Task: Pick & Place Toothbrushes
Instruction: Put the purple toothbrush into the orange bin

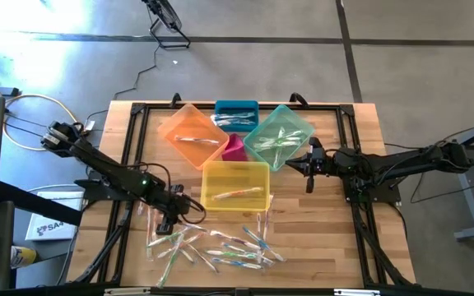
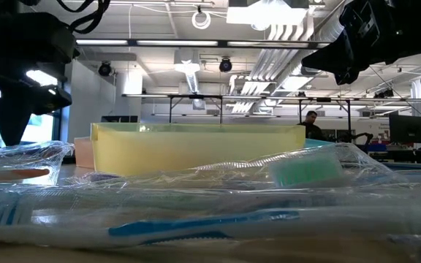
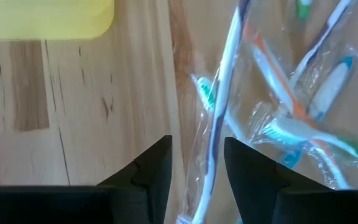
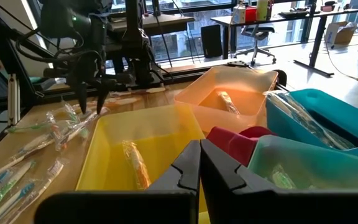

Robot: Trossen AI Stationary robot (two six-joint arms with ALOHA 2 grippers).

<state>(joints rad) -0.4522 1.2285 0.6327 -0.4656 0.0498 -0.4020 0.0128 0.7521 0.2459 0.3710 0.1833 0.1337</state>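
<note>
Wrapped toothbrushes (image 1: 212, 245) lie scattered on the near part of the wooden table (image 1: 360, 271), and the left gripper (image 1: 165, 220) stands low over the edge of that heap. In the left wrist view its two fingers (image 3: 151, 171) stand apart with one wrapped brush, a white handle with a dark stripe (image 3: 219, 118), running straight between them; whether the pads already touch it I cannot tell, so it reads as straddled rather than gripped. More brushes, orange, blue and green, lie just beside the far finger. So the step in hand looks like the pick.

Next the fingers need to close squarely on that one handle and lift without dragging neighbouring wrappers along, then carry it to a bin. Just beyond the left fingers sits the yellow bin (image 1: 235, 182), with the orange bin (image 1: 192, 134), blue bin (image 1: 237, 111) and teal bin (image 1: 280, 135) behind, each already holding brushes. Farthest off, the right gripper (image 1: 309, 167) waits beside the teal bin, fingers pressed together on nothing.
</note>
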